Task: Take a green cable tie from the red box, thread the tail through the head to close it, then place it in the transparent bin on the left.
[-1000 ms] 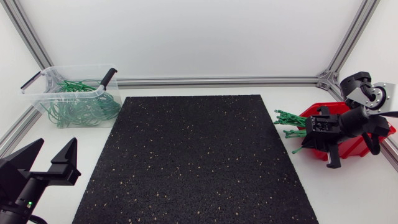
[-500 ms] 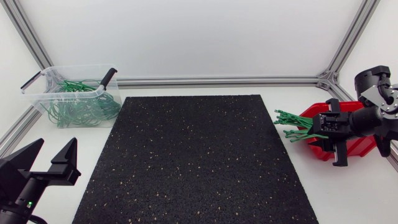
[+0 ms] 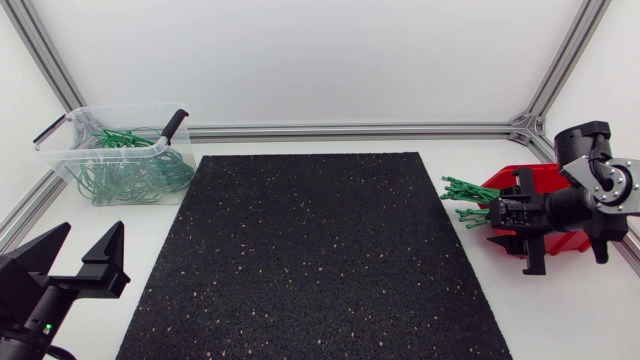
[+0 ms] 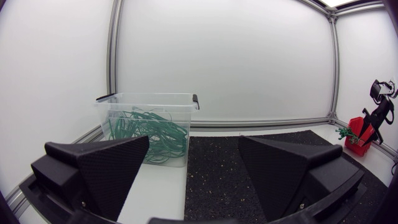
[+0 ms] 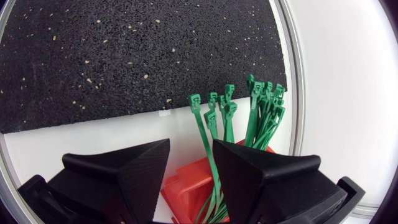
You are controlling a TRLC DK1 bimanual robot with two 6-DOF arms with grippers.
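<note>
Resting on a white table [image 3: 565, 315], a black speckled mat [image 3: 310, 260] covers the middle of the work surface, and an aluminium rail [image 3: 350, 130] runs along the table's far edge in front of plain white walls. At the far left corner, beside the mat, stands the transparent bin [image 3: 72, 165]; it holds a loose tangle of looped ties [image 3: 130, 170] and carries black handles on its rim. The left gripper [image 3: 88, 235] sits at the near left corner, off the mat and well apart from the bin, with its jaws spread wide and nothing between them. The left wrist view confirms this: the bin [image 4: 149, 98] is ahead of the broad fingers [image 4: 102, 165], on the bare table [image 4: 155, 186]. At the right edge, the red box [image 3: 565, 238] lies just beside the mat, and a bundle of green cable ties [image 3: 465, 195] fans out of it towards the mat. The right gripper [image 3: 510, 215] is over the box. In the right wrist view its jaws stand narrowly apart, and several cable ties [image 5: 261, 106] rise from the box [image 5: 186, 186] through and beside the gap; no tie is visibly clamped from both sides.
</note>
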